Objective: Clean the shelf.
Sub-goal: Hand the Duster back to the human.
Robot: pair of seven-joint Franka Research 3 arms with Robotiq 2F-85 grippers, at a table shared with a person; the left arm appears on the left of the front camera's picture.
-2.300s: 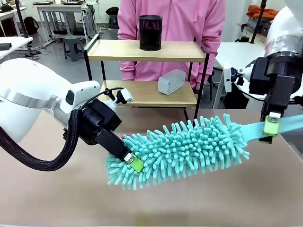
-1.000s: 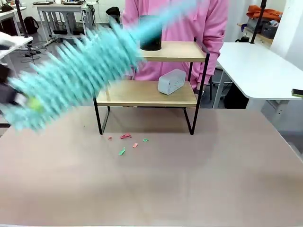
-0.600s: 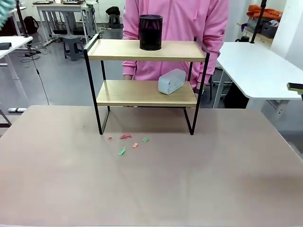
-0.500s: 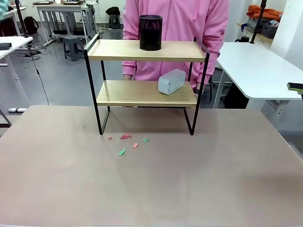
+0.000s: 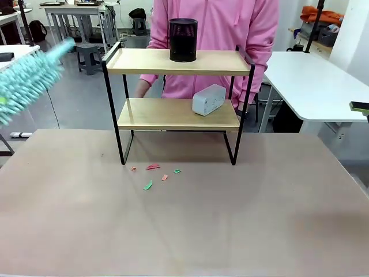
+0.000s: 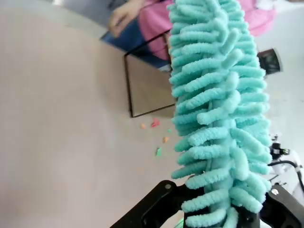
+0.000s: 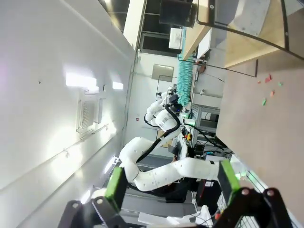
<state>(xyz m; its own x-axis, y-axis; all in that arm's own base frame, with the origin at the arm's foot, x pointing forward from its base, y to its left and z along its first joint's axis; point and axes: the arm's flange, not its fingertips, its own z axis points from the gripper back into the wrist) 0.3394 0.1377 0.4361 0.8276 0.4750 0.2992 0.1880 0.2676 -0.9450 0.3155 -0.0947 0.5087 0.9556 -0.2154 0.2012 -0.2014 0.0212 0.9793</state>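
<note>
The shelf (image 5: pixel 138 61) stands at the table's far middle with a black mesh cup (image 5: pixel 183 39) on its top board and a small white box (image 5: pixel 209 99) on the lower board. A teal fluffy duster (image 5: pixel 26 83) reaches in, blurred, from the left edge, well left of the shelf. In the left wrist view my left gripper (image 6: pixel 219 214) is shut on the duster (image 6: pixel 213 104), with the shelf's frame (image 6: pixel 128 85) beyond it. My right gripper (image 7: pixel 172 184) is open and holds nothing, its green pads (image 7: pixel 116 183) wide apart; the shelf (image 7: pixel 247 42) lies far off.
Small red and green paper scraps (image 5: pixel 154 173) lie on the brown table (image 5: pixel 230 219) in front of the shelf's left legs. A person in a pink hoodie (image 5: pixel 219 23) stands right behind the shelf. A white side table (image 5: pixel 311 81) is at the right.
The duster swung up and left out of the front view and now comes back in at the left edge. The person's hand now shows between the shelf's boards, toward the left.
</note>
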